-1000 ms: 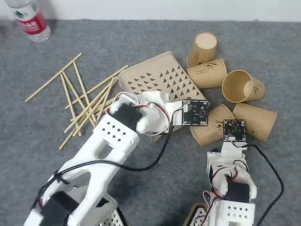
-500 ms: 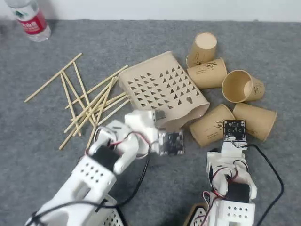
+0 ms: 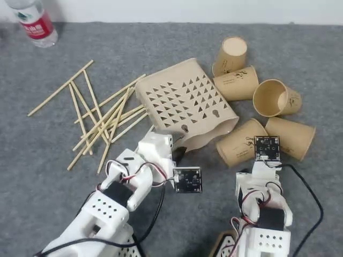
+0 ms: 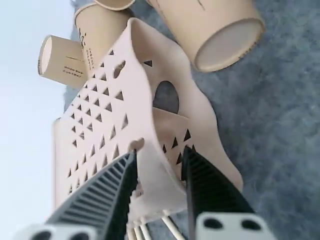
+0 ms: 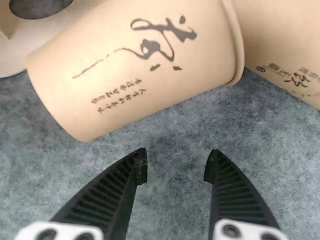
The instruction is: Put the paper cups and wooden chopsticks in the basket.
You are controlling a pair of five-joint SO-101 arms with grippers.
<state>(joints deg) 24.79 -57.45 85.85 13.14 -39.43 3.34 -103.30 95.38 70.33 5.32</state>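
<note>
Now drawn back from over the tipped basket, the left gripper straddles its near wall, jaws spread, seemingly to right it. The right gripper hangs open by the cups, which, like the chopsticks, lie outside.

Brush script and tiny print on the paper cup, plus a red-labelled bottle at the table's far left corner. I can't read any of it.

In the high view a plastic bottle is cut off by the top edge, and the right arm's camera board covers part of a lying paper cup. In the left wrist view the basket hides all but the tips of some chopsticks.
</note>
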